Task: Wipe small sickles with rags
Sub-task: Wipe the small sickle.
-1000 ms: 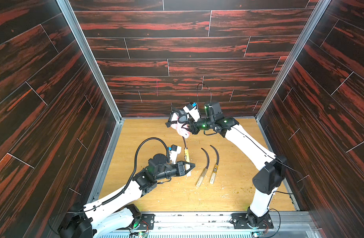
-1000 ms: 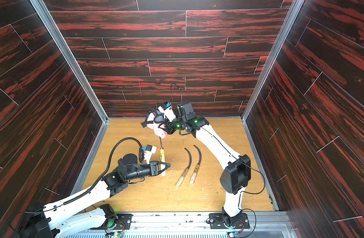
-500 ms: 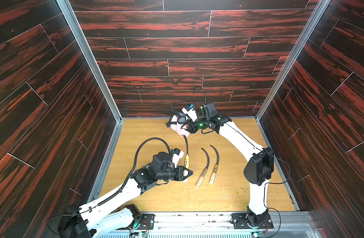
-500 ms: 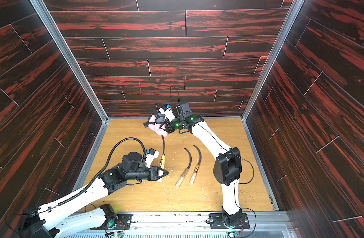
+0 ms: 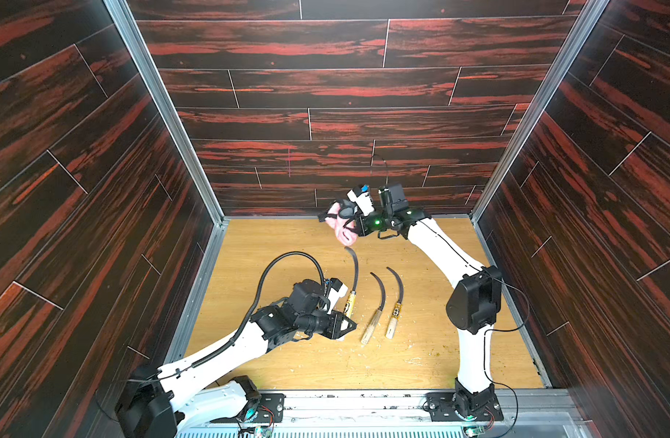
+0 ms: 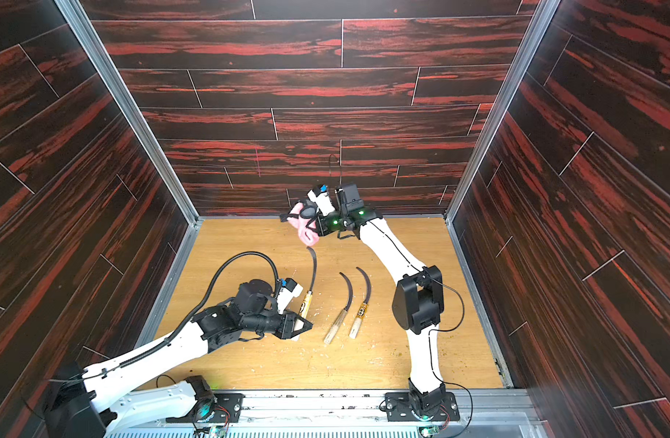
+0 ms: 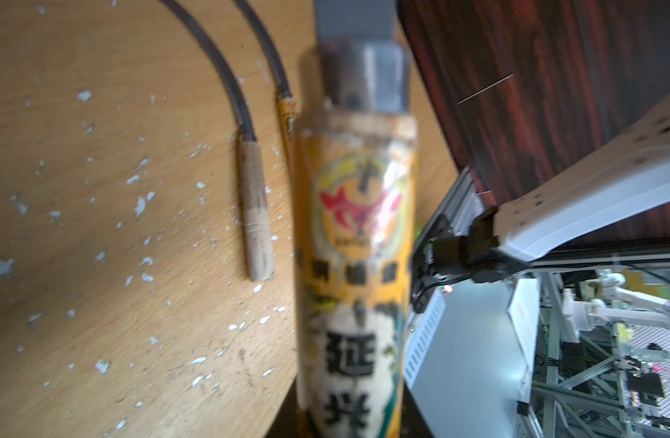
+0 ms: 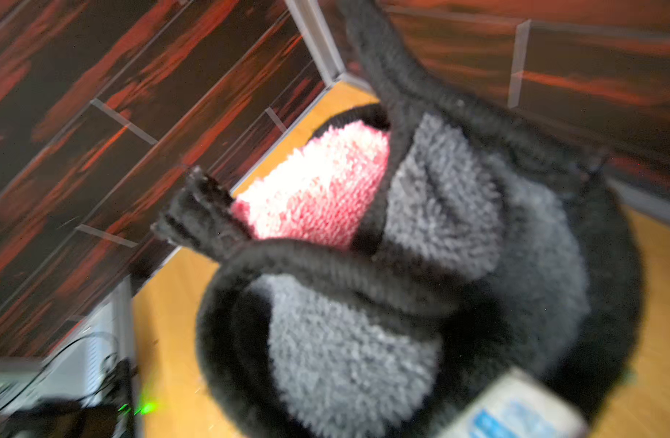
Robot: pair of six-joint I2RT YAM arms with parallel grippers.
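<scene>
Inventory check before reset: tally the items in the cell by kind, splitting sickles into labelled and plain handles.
labelled sickle: 2
plain sickle: 1
rag: 1
Total: 4

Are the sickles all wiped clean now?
Not yet. Done: the left gripper has one sickle by its handle, and the right gripper has the pink rag bunched up. In hand: the rag sits just past that blade's tip. Left: two sickles lie on the table; I can't tell if they're wiped.
</scene>
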